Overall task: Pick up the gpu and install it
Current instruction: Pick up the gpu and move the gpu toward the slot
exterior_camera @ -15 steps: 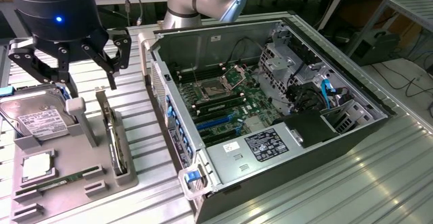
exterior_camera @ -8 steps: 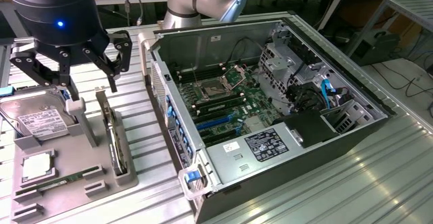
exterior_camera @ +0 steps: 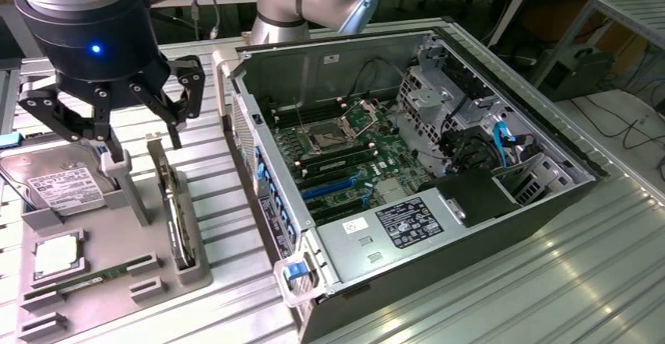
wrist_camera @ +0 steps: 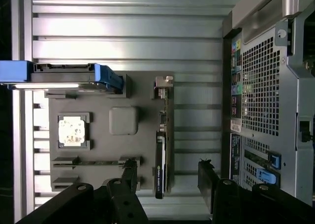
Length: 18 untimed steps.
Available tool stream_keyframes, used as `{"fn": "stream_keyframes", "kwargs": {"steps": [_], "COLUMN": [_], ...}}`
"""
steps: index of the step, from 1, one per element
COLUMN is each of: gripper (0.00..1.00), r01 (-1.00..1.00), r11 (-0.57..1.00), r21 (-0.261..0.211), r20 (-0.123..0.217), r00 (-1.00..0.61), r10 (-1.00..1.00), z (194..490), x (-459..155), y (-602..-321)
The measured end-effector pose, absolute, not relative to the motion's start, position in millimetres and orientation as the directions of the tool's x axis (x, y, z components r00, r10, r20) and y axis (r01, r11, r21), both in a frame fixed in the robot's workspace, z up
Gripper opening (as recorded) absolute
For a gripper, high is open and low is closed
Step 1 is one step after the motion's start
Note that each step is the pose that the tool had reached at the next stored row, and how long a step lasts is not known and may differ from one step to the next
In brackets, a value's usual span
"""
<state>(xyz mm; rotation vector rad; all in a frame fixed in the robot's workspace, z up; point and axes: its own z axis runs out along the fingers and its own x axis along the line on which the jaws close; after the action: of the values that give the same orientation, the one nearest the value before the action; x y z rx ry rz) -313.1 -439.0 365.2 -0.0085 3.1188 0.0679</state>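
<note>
The gpu (exterior_camera: 173, 204) is a thin dark card standing on its edge in a slot of the grey parts tray (exterior_camera: 114, 301), its silver bracket end toward the back. My gripper (exterior_camera: 124, 130) hangs open above the tray's far end, over the card and apart from it. In the wrist view the gpu (wrist_camera: 162, 152) runs edge-on between my two black fingers (wrist_camera: 130, 170), and the gripper (wrist_camera: 168, 171) holds nothing. The open computer case (exterior_camera: 416, 165) lies on its side at the exterior view's right of the tray, motherboard and blue slots (exterior_camera: 332, 184) exposed.
On the tray (wrist_camera: 103, 98) also sit a silver hard drive (exterior_camera: 58, 184) in a blue carrier (wrist_camera: 64, 76), a processor (exterior_camera: 58, 254) and a green memory stick (exterior_camera: 93, 278). The case's rear panel (wrist_camera: 266, 86) stands close beside the tray. Everything rests on a ribbed metal table (exterior_camera: 540, 282).
</note>
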Motion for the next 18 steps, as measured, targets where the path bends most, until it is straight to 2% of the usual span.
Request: {"fn": "stream_keyframes", "kwargs": {"steps": [18], "gripper": [0.62], "r01": [-0.006], "r11": [0.999], "r21": [0.043], "r20": [-0.022], "r00": [-1.0], "r10": [-0.005], "z": [352.9], "x": [-312.8], "y": [-448.7]}}
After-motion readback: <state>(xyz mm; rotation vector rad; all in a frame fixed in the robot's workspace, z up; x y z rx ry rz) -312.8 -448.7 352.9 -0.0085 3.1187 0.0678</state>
